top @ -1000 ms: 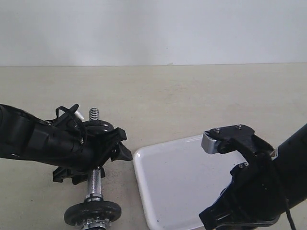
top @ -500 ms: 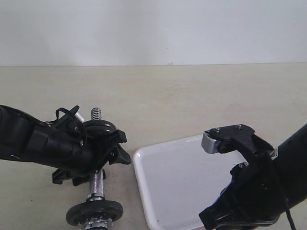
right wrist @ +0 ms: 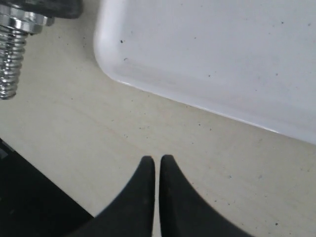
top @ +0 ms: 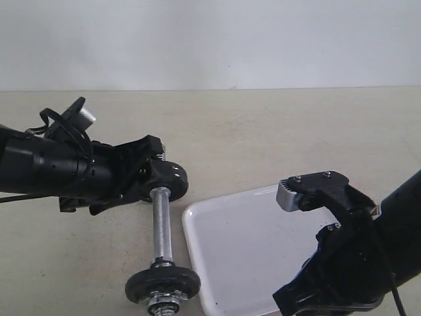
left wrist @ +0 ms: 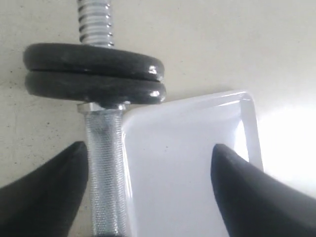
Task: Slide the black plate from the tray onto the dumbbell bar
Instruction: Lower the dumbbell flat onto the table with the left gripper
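Observation:
The dumbbell bar (top: 161, 224) lies left of the white tray (top: 243, 250), with a black disc (top: 162, 284) at its near end. My left gripper (top: 156, 172) covers the bar's far end. In the left wrist view it (left wrist: 148, 147) is open, and the knurled bar (left wrist: 103, 163) runs beside one finger. Past the tips, two black discs (left wrist: 94, 74) sit side by side under a threaded end (left wrist: 94, 19). I cannot tell which one is the black plate. The visible tray (left wrist: 192, 158) is bare. My right gripper (right wrist: 158, 159) is shut on nothing, over the table.
The right arm (top: 355, 257) hangs over the tray's near right part and hides it. A collar nut and threaded bar end (right wrist: 12, 49) sit by a tray corner (right wrist: 113, 64). A pale wall rises behind the beige table (top: 263, 131).
The dumbbell has swung right, and its near disc now lies close to the tray's left edge. The left arm has risen and turned, now hiding the far threaded end. The right arm has not moved.

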`<state>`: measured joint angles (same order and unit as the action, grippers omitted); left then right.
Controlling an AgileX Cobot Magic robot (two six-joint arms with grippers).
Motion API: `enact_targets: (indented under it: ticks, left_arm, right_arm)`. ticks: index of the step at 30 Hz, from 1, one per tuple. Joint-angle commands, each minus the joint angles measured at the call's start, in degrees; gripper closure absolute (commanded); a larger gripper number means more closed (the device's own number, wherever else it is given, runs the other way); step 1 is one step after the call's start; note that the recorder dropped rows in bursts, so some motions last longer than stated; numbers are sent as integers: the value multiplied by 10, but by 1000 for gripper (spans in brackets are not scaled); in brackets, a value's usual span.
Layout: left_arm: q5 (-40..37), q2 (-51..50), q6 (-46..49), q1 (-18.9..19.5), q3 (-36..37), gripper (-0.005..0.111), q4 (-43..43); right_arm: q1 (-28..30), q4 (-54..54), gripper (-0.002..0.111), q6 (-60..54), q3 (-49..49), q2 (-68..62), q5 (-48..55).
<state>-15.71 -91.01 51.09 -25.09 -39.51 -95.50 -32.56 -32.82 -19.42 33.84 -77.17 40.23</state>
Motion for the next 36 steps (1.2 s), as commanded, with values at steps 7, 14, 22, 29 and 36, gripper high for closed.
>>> enact_targets:
  ticks: [7, 14, 22, 29, 36]
  left_arm:
    - [-6, 24, 1, -2, -2, 41, 20]
    - [-6, 24, 1, -2, -2, 41, 20]
    - [-5, 24, 1, -2, -2, 42, 20]
    - [-5, 24, 1, -2, -2, 44, 20]
    - [-5, 24, 1, -2, -2, 44, 20]
  right_arm:
    - [0, -1, 109, -2, -2, 0, 7]
    - [0, -1, 109, 0, -2, 0, 7]
    - [0, -1, 109, 0, -2, 0, 7]
    - [0, -1, 109, 0, -2, 0, 7]
    - [0, -1, 109, 0, -2, 0, 7]
